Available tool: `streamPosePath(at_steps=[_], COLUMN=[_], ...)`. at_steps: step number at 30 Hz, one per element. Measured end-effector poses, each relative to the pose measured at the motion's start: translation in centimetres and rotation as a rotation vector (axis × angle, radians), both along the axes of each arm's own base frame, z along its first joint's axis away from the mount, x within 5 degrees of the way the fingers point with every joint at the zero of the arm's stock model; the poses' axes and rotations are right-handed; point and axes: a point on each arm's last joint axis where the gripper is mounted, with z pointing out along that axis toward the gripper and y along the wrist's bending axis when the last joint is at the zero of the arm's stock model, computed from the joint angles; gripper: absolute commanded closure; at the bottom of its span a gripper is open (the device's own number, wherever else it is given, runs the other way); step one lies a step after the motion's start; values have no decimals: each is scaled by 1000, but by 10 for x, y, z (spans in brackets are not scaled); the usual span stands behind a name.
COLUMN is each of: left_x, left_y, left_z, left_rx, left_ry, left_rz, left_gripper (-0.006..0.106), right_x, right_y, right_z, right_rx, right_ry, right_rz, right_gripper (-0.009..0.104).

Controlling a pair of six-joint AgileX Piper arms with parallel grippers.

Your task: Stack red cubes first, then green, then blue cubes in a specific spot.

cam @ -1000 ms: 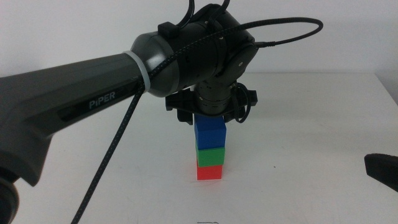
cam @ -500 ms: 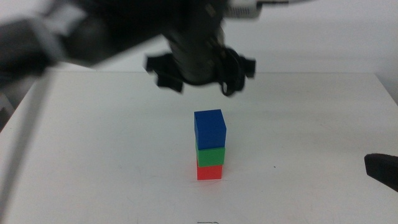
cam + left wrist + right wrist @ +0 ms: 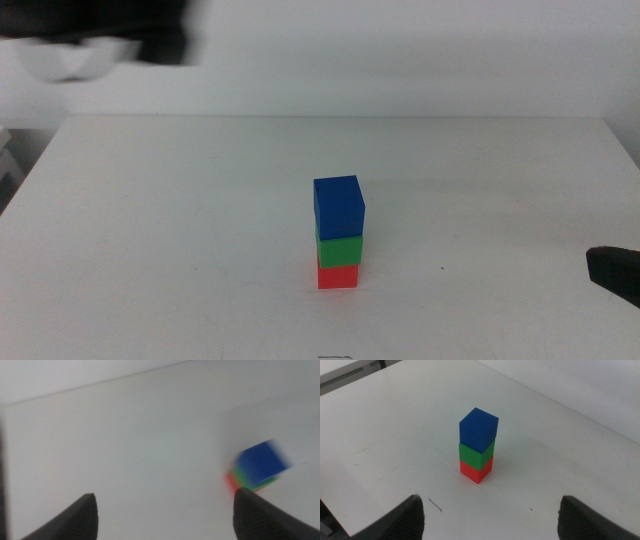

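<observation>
Stack of three stands upright near the middle of the white bench (image 3: 180, 230): red cube (image 3: 338, 275) at the base on the bench surface, green cube (image 3: 339, 249) seated on it, blue cube (image 3: 339, 207) on top. The blue cube sits slightly turned against the green one, its corners overhanging a little; red and green edges line up closely. Nothing touches the stack.

Left gripper (image 3: 165, 510) is off the stack and raised, with the stack off to one side of its fingers in the left wrist view, which is blurred. Its fingers (image 3: 82, 515) are spread wide and released, holding nothing. In the middle view only a dark blurred mass of that arm shows at the top left corner, well apart from the cubes.

Right gripper (image 3: 492, 515) waits at the right edge of the bench, a dark tip showing low at the right of the middle view. Its fingers (image 3: 575, 515) are spread and released, facing the stack from well apart.

Open bench lies on every side of the stack; far edge and right edge of the bench are visible and well apart from the cubes
</observation>
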Motion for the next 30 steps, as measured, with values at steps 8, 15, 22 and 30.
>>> streamPosePath(at_steps=[8, 15, 22, 30], left_x=[-41, -83, -100, -123], left_y=[91, 106, 108, 110], left_z=[-5, -3, 2, 7], left_rx=[-11, -16, -7, -15], left_ry=[-249, -398, -456, -521], left_rz=[90, 154, 162, 162], left_gripper=[9, 9, 9, 9], right_x=[0, 0, 0, 0], right_y=[-1, -1, -1, -1], right_z=[0, 0, 0, 0], right_rx=[-6, -6, -6, -6], right_ry=[-6, -6, -6, -6], right_rz=[-3, -3, -3, -3], right_gripper=[11, 11, 11, 11])
